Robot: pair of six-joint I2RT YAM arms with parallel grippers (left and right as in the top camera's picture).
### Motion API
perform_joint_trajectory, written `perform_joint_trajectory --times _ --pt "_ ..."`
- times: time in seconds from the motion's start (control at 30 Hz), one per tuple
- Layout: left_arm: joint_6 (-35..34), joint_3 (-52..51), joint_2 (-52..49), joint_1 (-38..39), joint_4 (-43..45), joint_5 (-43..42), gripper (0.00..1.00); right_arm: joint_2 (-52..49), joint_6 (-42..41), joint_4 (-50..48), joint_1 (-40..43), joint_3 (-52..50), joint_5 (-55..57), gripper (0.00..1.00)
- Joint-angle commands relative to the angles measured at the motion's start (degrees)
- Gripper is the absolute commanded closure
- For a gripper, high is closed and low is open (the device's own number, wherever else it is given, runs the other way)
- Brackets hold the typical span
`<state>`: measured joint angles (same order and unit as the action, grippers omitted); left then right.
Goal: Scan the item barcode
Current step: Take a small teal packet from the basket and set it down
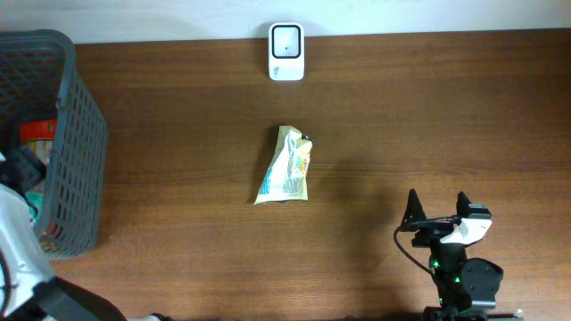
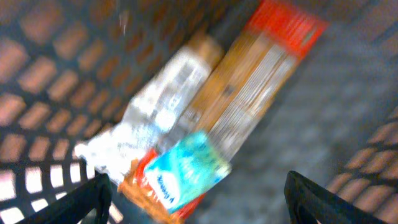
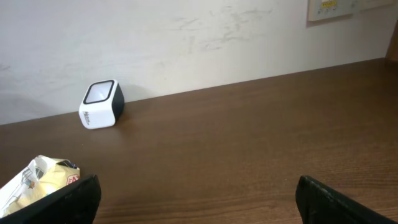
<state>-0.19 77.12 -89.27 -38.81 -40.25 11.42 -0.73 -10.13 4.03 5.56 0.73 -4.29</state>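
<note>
The white-shelled left arm (image 1: 20, 236) rises from the near left corner of the bench (image 1: 428, 107) and leans over the rim of the basket (image 1: 67, 134), wrist pointing down inside. The left claw (image 2: 198, 204) is spread wide, its dark fingertips (image 2: 93, 200) at the bottom corners of its own view with nothing gripped between them. Just ahead of this claw, on the basket floor, lies a teal packet (image 2: 186, 173). Beyond it, an orange-and-red pack (image 2: 258, 81) and a pale, crinkly wrapper (image 2: 158, 102) lie side by side, all blurred. Lattice walls stand close to the left, ahead and to the right of the claw, so room there is tight.

The right arm (image 1: 459, 272) sits low at the bench's near edge, wrist level, facing the wall (image 3: 186, 37). The right claw (image 1: 437, 207) is open and holds nothing. The snack bag (image 1: 285, 167), the item to be scanned, lies flat ahead and to the left of this claw, well apart from it. The scanner (image 1: 286, 52) stands farther ahead and left, at the far edge against the wall. Straight ahead and to the right of the right claw, bare board runs to the wall.

The basket is dark grey plastic grid, and the bench is dark brown wood grain. The bag is crumpled cream-yellow film with a dark corner. The scanner is a rounded white block with a dark window face.
</note>
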Motion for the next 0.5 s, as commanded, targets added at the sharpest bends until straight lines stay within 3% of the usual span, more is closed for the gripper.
perform_joint_trajectory --times 0.0,0.03,0.1,0.17,0.27,0.3,0.33,0.47 --pt "1.09 -4.02 -4.28 -3.98 1.20 -0.02 0.14 0.37 0.17 0.09 -0.31 -0.42 0.07 0.01" --pt "1.20 -4.02 -6.80 -4.44 2.89 0.00 0.14 0.37 0.17 0.09 -0.31 -0.42 0.07 0.01" --pt "8.57 -4.02 -11.72 -4.50 5.07 -0.20 0.20 0.37 0.17 0.09 -0.31 -0.42 0.07 0.01" --pt "17.16 -4.02 -15.41 -4.50 5.09 -8.63 0.21 0.37 0.17 0.09 -0.31 -0.42 0.07 0.01" --pt "17.86 -4.02 -17.29 -4.50 5.49 -8.50 0.20 0.37 0.17 0.09 -0.31 -0.42 0.07 0.01" --pt "17.86 -4.02 -17.29 -4.55 5.25 -8.17 0.38 0.37 0.17 0.09 -0.31 -0.42 0.09 0.01" --pt "17.84 -4.00 -17.29 -4.55 5.25 -8.22 0.69 0.37 0.17 0.09 -0.31 -0.42 0.07 0.02" --pt "15.87 -1.53 -16.33 -4.50 5.01 -8.22 1.00 0.37 0.17 0.09 -0.31 -0.42 0.07 0.01"
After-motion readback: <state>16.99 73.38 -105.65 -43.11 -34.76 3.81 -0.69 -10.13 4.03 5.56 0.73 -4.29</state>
